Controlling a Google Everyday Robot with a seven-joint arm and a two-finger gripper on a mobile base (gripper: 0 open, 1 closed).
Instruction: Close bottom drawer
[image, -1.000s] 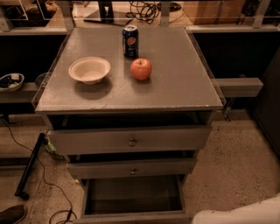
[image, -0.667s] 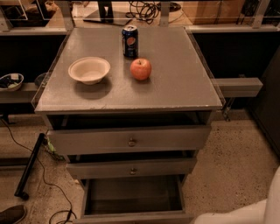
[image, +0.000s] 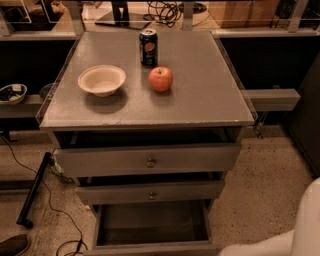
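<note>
The claw cannot be seen, so I cannot tell if it is open or shut, or if it holds anything. Only a white bit of the robot arm (image: 300, 235) shows, low down below the front right corner of the worktop (image: 200, 100), and the picture edge cuts it off.

The bottom drawer (image: 150, 222) sits under the front edge of the worktop, pulled out the farthest of the three. You can look down into its plain box. Its front is cut off at the bottom of the picture, so its knob cannot be seen. The middle drawer (image: 190, 192) and top drawer (image: 200, 159) stick out a little too.

A bowl (image: 101, 80) sits near the left edge. An apple (image: 160, 79) sits in the middle, with a can (image: 148, 47) just behind it.

A second ago less of the white arm showed. Now it reaches higher up the right side. The drawers, bowl, apple and can have not moved.
</note>
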